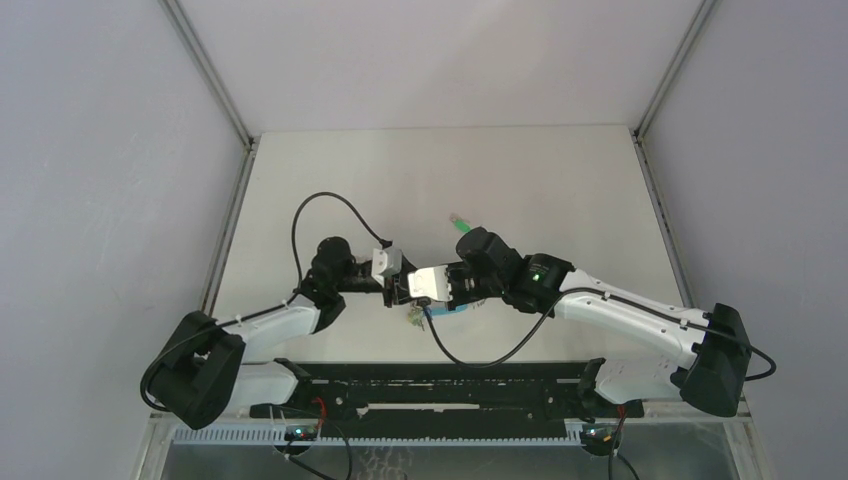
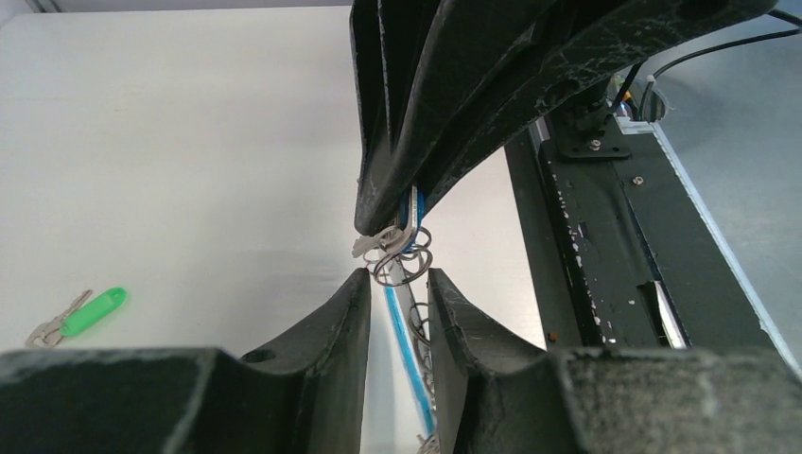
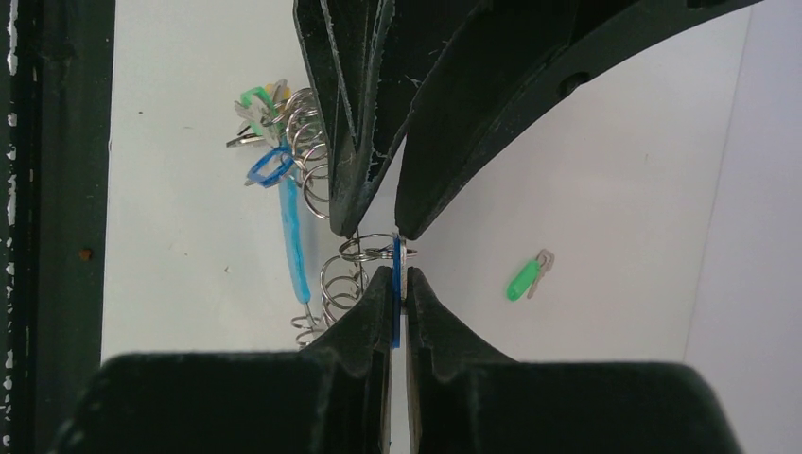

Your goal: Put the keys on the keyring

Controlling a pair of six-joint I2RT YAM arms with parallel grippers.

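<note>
My right gripper (image 3: 397,279) is shut on the blue key (image 3: 396,255), which shows edge-on between its pads. It meets my left gripper (image 2: 399,284) tip to tip above the middle of the table (image 1: 560,200). The keyring's turquoise sleeve (image 2: 405,331) shows beyond the left jaws, through the narrow gap between them, and small wire loops (image 2: 402,263) sit at their tips. Whether the left fingers press on any of it does not show. In the right wrist view the keyring (image 3: 294,236) trails off to the left with its coils and a green tag (image 3: 255,97). A green key (image 1: 460,223) lies alone on the table.
The black base rail (image 1: 440,385) runs along the near edge, well clear of both grippers (image 2: 605,255). Grey walls close in the table at left, right and back. The green key (image 2: 93,312) (image 3: 522,281) lies on the far side of the grippers.
</note>
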